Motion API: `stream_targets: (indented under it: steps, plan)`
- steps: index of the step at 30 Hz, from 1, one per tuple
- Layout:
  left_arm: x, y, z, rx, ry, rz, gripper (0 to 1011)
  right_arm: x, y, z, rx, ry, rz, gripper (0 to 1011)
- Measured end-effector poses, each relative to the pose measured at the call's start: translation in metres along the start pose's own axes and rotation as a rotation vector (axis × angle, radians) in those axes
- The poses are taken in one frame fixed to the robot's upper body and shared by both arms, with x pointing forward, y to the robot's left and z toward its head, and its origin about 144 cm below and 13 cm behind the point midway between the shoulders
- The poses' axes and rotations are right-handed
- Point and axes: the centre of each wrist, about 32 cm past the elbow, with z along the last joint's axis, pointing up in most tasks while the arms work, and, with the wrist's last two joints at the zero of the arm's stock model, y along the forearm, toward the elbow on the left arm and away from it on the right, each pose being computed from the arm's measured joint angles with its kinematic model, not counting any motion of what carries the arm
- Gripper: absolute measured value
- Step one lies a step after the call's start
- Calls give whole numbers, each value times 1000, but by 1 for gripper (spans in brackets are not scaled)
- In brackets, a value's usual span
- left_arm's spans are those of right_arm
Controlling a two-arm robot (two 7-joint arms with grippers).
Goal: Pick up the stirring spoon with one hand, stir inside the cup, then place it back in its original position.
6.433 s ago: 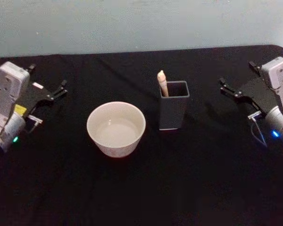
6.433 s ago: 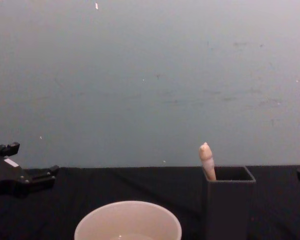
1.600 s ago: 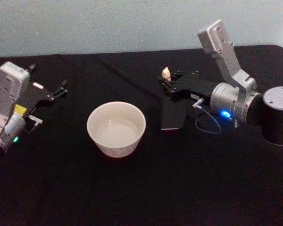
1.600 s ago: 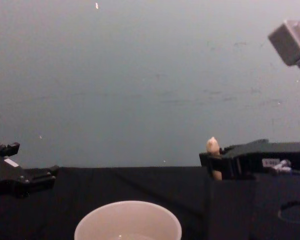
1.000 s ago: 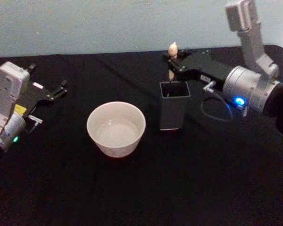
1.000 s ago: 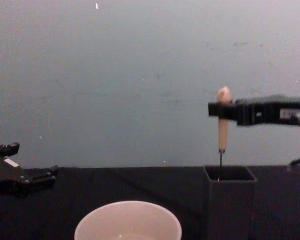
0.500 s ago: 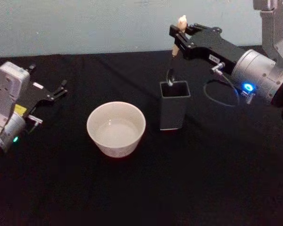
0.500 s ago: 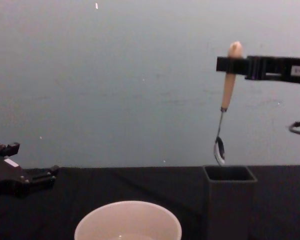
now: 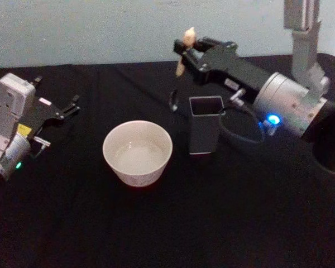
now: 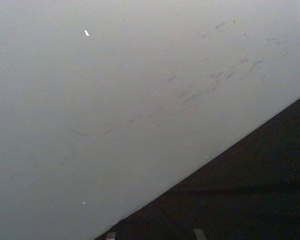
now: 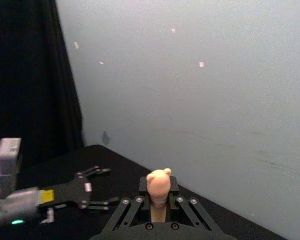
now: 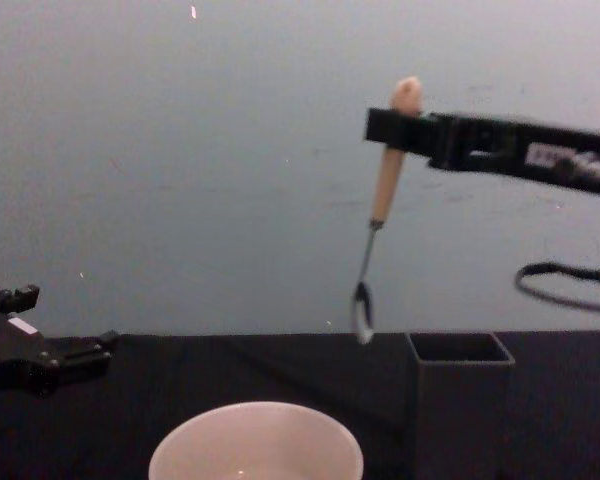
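The stirring spoon (image 9: 180,66) hangs in the air with its cream knob up and its small shiny bowl down, tilted a little. My right gripper (image 9: 184,53) is shut on its handle just below the knob. In the chest view the spoon (image 12: 384,190) hangs left of the dark grey square holder (image 12: 458,400), its bowl just above the holder's rim height, high above and to the right of the cup (image 12: 255,440). The off-white cup (image 9: 137,152) stands left of the holder (image 9: 205,124). The right wrist view shows the knob (image 11: 158,184) between my fingers. My left gripper (image 9: 72,105) is parked open at the far left.
A black cloth (image 9: 167,223) covers the table, and a pale blue wall (image 12: 230,150) rises behind it. The right arm's cable (image 9: 240,131) loops just right of the holder. There is free room in front of the cup and the holder.
My right gripper has carried the spoon to the left, away from above the holder and toward the cup. The left arm has not moved.
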Motion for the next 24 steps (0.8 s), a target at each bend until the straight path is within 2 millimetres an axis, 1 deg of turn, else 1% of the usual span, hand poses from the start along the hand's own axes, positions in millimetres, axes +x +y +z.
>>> stream_targets:
  steps: [3, 5, 11, 12, 15, 16, 24]
  plan:
    - [0, 0, 0, 0, 0, 0, 1001, -7, 4, -9, 15, 7, 29, 201]
    - [0, 0, 0, 0, 0, 0, 1001, -14, 9, -18, 26, 9, 50, 200]
    - [0, 0, 0, 0, 0, 0, 1001, -24, 17, -35, 25, 9, 76, 200]
    - [0, 0, 0, 0, 0, 0, 1001, -26, 19, -41, 20, 5, 80, 201]
    - [0, 0, 0, 0, 0, 0, 1001, -30, 24, -51, 17, -2, 87, 200]
    - [0, 0, 0, 0, 0, 0, 1001, -30, 24, -51, 17, -2, 87, 201]
    - [0, 0, 0, 0, 0, 0, 1001, -33, 31, -72, 11, -7, 95, 200]
